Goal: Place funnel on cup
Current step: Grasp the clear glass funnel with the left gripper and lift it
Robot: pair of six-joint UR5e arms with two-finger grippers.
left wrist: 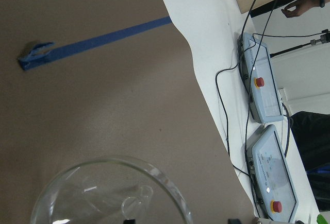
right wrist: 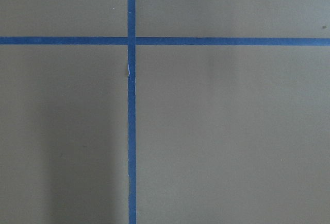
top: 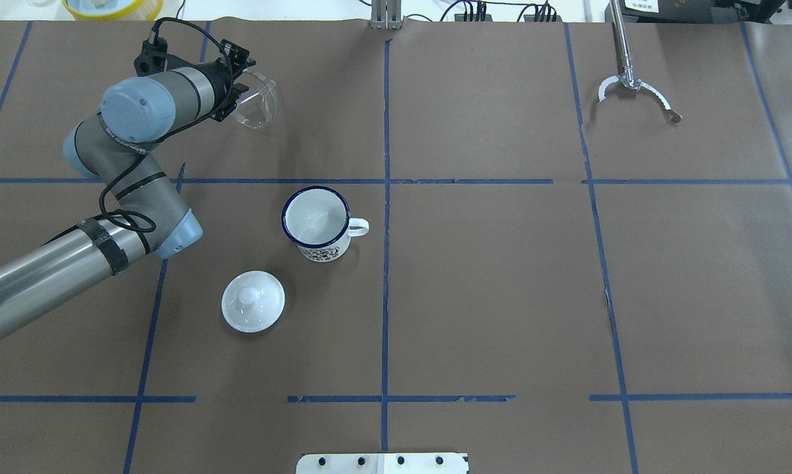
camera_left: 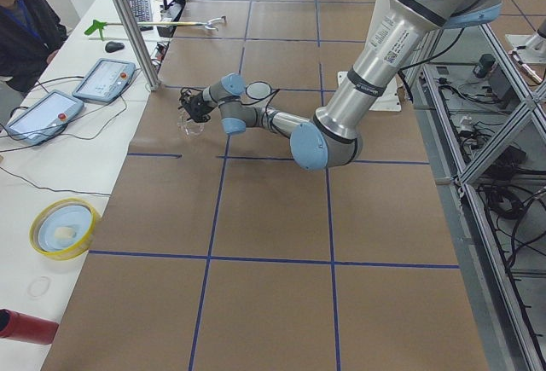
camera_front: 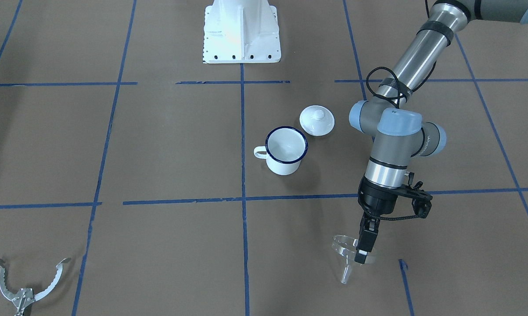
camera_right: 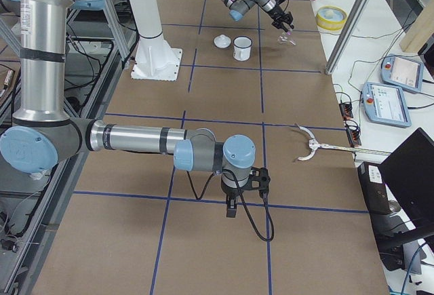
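Observation:
The clear funnel (camera_front: 346, 251) is at my left gripper (camera_front: 363, 253), which is closing on its rim near the table's far edge on my left. It rests on the paper. The funnel's cone fills the bottom of the left wrist view (left wrist: 108, 193) and shows in the overhead view (top: 256, 100). The white cup (camera_front: 285, 151) with the dark blue rim stands upright and empty near the table's middle (top: 316, 224), well apart from the funnel. My right gripper (camera_right: 230, 208) shows only in the exterior right view, and it is open.
A round white knobbed lid (top: 253, 301) lies beside the cup, nearer my base. Metal tongs (top: 633, 85) lie at the far right. Control pendants (left wrist: 263, 90) sit on the white bench past the paper's edge. The right wrist view shows only paper and blue tape.

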